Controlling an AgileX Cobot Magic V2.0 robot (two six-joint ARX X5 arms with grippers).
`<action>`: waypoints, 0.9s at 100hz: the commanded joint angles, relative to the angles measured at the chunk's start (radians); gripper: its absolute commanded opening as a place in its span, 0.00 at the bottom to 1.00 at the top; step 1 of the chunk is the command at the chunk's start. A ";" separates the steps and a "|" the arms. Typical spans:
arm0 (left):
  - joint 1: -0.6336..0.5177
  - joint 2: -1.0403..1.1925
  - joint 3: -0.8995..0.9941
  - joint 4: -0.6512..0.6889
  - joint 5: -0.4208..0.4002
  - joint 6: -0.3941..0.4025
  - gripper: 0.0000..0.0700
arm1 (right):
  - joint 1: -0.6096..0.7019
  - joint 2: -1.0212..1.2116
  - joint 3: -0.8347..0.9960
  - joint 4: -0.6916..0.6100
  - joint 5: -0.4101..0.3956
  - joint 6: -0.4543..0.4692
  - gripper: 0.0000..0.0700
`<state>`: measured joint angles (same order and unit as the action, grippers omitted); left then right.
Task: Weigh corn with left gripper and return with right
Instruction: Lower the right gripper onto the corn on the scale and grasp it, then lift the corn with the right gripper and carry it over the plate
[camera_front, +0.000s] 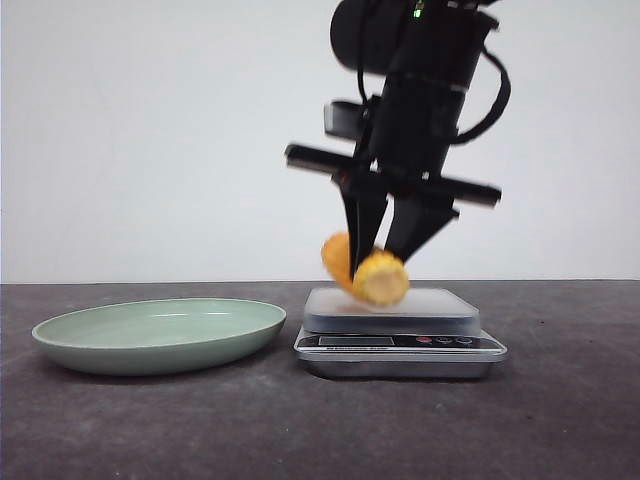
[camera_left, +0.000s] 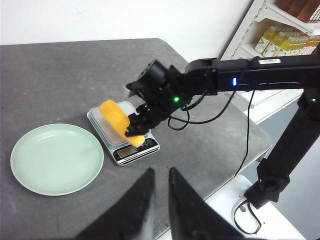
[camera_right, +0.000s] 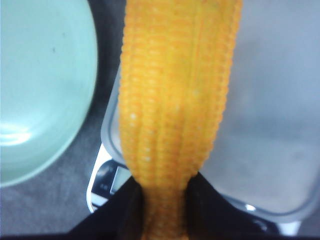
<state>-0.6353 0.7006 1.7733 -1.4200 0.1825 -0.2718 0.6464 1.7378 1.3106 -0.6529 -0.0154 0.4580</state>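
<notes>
Corn (camera_front: 366, 270) is hanging at frame centre just above the scale (camera_front: 400, 345), right gripper (camera_front: 385, 255) pinching its middle; stiff, light and ridged, it is probably gripping securely; left gripper (camera_left: 160, 187) is resting nearly closed, empty

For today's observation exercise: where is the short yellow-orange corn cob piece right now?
In the front view, the corn cob piece is held by the right gripper just above the silver kitchen scale, right of the pale green plate.
</notes>
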 joint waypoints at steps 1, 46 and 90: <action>-0.006 0.003 0.018 -0.027 0.002 0.019 0.02 | 0.011 -0.084 0.068 0.061 0.039 -0.004 0.00; -0.006 0.003 0.018 -0.025 -0.001 0.054 0.01 | 0.147 -0.307 0.233 0.228 0.098 -0.071 0.00; -0.006 0.004 0.018 0.000 -0.002 0.113 0.01 | 0.246 0.098 0.233 0.188 -0.087 0.178 0.00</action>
<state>-0.6353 0.6998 1.7733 -1.4197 0.1822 -0.1757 0.8932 1.7424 1.5291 -0.4690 -0.0891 0.5346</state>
